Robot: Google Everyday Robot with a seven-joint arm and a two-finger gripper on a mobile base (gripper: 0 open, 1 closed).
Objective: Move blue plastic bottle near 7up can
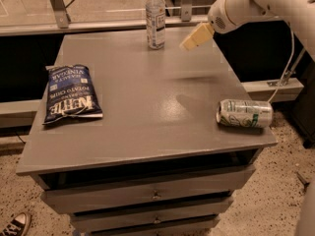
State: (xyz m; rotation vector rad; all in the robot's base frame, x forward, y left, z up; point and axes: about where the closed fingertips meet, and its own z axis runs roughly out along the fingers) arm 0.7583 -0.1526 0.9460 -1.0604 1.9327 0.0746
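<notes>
The blue plastic bottle (pixel 155 17) stands upright at the far edge of the grey table (pixel 147 112), clear with a white cap and a white-and-blue label. The 7up can (pixel 244 113) lies on its side near the table's right front corner, silver-white with green markings. My gripper (pixel 189 42) hangs above the table at the far right, a short way right of the bottle and apart from it, on a white arm (pixel 256 1) that comes in from the upper right.
A dark blue bag of potato chips (pixel 71 93) lies flat on the left of the table. Drawers (pixel 152 195) sit under the tabletop. A metal rail (pixel 98 26) runs behind the table. A shoe (pixel 12 225) is on the floor at bottom left.
</notes>
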